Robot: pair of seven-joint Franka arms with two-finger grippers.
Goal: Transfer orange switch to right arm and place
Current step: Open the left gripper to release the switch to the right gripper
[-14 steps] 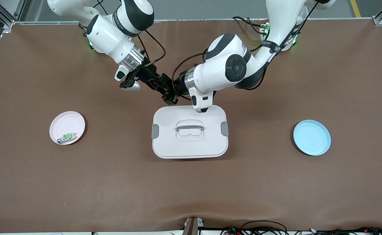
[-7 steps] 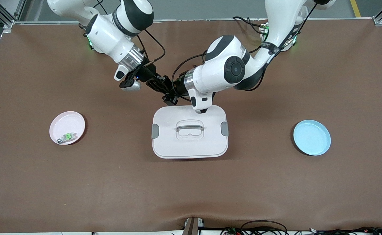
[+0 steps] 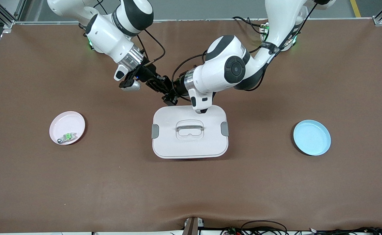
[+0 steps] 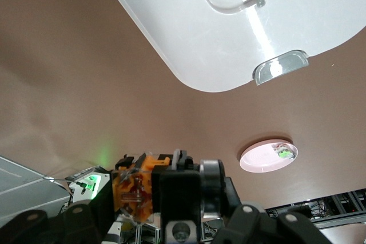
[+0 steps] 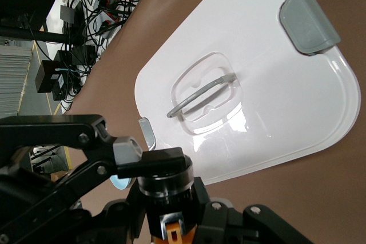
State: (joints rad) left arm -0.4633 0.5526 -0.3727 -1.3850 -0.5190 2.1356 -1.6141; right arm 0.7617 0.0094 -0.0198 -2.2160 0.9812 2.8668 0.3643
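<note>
Meeting above brown mat: left end effector pinching blocky orange switch, right one closing on it.

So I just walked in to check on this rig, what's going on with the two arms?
It's a handover in mid-air. The left gripper holds the orange switch, and the right gripper is closing its fingers on the same part, above the table just past the white lidded box. The left hasn't let go. The pink plate holds a green-topped part; the blue plate sits toward the left arm's end.
</note>
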